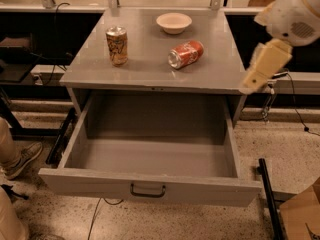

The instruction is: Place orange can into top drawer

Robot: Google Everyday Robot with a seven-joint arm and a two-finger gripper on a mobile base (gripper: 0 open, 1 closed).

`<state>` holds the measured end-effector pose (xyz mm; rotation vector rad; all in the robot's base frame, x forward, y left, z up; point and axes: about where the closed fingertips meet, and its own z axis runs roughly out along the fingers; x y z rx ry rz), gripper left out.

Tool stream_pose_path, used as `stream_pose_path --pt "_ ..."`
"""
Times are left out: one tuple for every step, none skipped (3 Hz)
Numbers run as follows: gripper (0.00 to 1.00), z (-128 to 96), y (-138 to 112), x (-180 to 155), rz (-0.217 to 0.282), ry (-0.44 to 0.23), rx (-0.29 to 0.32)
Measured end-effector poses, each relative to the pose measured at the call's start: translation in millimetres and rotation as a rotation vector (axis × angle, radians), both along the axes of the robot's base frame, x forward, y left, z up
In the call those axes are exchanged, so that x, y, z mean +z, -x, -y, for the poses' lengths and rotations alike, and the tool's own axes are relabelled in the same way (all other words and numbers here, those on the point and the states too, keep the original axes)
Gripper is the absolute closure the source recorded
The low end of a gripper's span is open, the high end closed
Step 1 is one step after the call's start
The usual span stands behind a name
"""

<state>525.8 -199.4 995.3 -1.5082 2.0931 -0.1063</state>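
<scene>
The orange can (117, 45) stands upright on the left part of the grey cabinet top (150, 69). It is pale tan-orange with dark squiggly markings and a silver rim. The top drawer (150, 156) is pulled wide open below and holds nothing; its front panel carries a small dark handle (148, 190). My gripper (264, 67) hangs from the white arm (295, 11) at the right edge of the cabinet top, far from the orange can and above the drawer's right side.
A red-orange can (185, 54) lies on its side in the middle of the top. A cream bowl (173, 22) sits behind it. A person's leg and shoe (17, 156) are at the left. A black bar (267, 194) stands on the floor at the right.
</scene>
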Motion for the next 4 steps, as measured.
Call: stream_pose_path --pt "0.0 -12 -63 1 0.078 -0.175 -0.107" --pt "0.0 -12 -62 1 0.076 -0.171 -0.104" --pt "0.0 -19 -65 -2 0.08 -0.192 -0.107" --pt "0.0 -60 -100 -6 0.096 -0.265 -0.083"
